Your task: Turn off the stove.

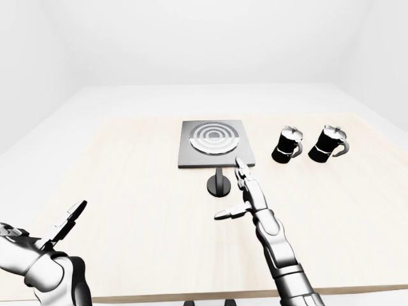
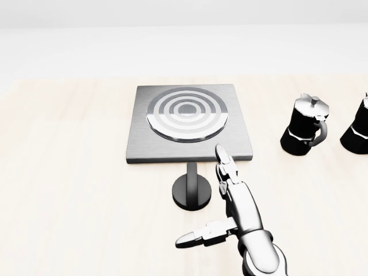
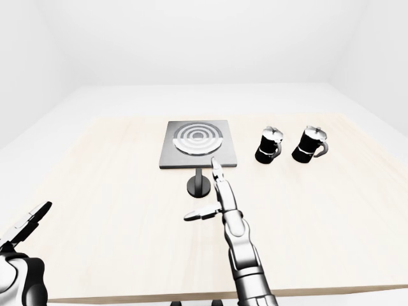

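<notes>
Left hand (image 1: 54,239) low at near left, fingers spread, empty. Right hand (image 2: 230,198) open, holding nothing, just right of the knob (image 2: 192,190). Knob looks rigid, smooth; pinch its upright stem. Stove (image 2: 187,122) beyond, mid-table.

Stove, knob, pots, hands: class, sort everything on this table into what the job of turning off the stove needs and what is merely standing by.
Needed for the job:
stove
round black knob below it
right hand, open, beside the knob

Merely standing by:
two black moka pots, right of the stove
left hand, open, low left in the left-eye view
</notes>
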